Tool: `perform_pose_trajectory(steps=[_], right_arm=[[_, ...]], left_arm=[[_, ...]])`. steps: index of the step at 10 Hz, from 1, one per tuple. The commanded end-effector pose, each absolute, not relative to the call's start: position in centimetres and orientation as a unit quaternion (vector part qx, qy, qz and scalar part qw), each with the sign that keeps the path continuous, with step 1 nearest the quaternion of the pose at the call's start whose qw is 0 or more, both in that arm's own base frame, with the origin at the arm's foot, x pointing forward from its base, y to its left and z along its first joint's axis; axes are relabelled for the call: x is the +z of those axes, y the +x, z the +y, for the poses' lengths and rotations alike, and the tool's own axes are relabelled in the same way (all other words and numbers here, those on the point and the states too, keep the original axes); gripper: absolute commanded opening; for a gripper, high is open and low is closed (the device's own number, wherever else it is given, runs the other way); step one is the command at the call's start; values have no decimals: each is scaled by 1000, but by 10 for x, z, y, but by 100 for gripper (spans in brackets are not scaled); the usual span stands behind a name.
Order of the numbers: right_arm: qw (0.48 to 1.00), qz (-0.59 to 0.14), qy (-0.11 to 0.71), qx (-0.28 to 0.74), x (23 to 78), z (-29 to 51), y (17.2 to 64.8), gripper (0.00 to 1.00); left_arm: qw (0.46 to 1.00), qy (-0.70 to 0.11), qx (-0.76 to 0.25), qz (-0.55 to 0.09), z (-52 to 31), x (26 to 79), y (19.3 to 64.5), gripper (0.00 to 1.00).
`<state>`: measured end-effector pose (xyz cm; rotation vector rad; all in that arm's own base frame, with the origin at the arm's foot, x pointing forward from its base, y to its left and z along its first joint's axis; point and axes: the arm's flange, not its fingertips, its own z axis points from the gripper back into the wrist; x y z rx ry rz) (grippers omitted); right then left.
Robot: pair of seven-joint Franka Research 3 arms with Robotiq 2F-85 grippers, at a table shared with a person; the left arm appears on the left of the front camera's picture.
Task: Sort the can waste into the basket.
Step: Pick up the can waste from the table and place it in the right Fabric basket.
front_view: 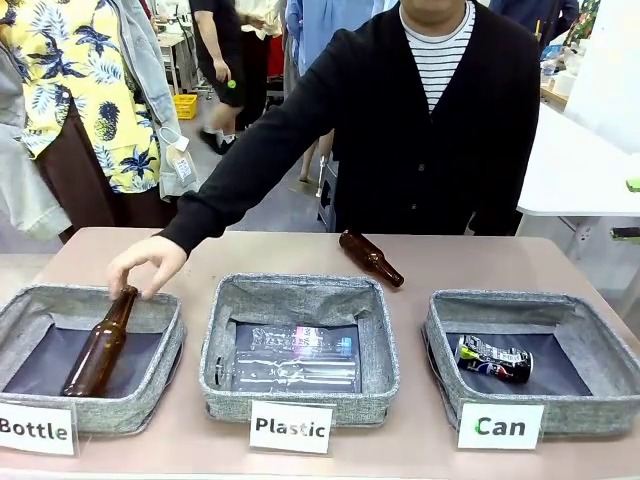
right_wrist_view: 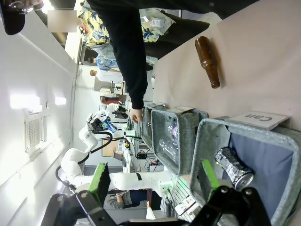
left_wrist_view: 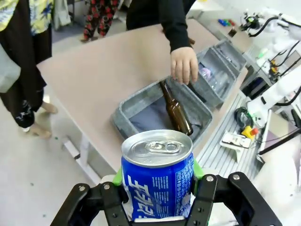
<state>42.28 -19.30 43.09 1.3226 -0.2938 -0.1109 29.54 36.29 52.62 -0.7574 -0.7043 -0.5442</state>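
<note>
A blue can (left_wrist_view: 157,181) with white lettering stands upright between the fingers of my left gripper (left_wrist_view: 158,190), which is shut on it, high above the table's left end. A black can (front_view: 494,359) with green, white and red marks lies on its side inside the grey basket (front_view: 590,415) labelled "Can" at the right. In the right wrist view the same black can (right_wrist_view: 233,167) lies in that basket (right_wrist_view: 207,141), just beyond my right gripper (right_wrist_view: 154,181), whose green pads stand wide apart with nothing between them.
A person's hand (front_view: 147,262) rests on a brown bottle (front_view: 100,343) leaning in the "Bottle" basket (front_view: 165,385) at the left. The middle "Plastic" basket (front_view: 222,395) holds clear plastic bottles. Another brown bottle (front_view: 370,258) lies on the table behind the baskets.
</note>
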Motion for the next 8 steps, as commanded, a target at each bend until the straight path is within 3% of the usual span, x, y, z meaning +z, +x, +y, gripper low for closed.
perform_pose_trajectory(steps=[1, 5, 8], right_arm=[[777, -138, 613, -42, 433, -195, 423, 100], [777, -138, 613, -42, 433, -195, 423, 100], [777, -138, 613, -42, 433, -195, 423, 100]], left_arm=[[826, -364, -263, -341, 325, 536, 300, 0], [813, -293, -412, -289, 144, 569, 356, 0], [787, -226, -534, -209, -41, 549, 385, 0]])
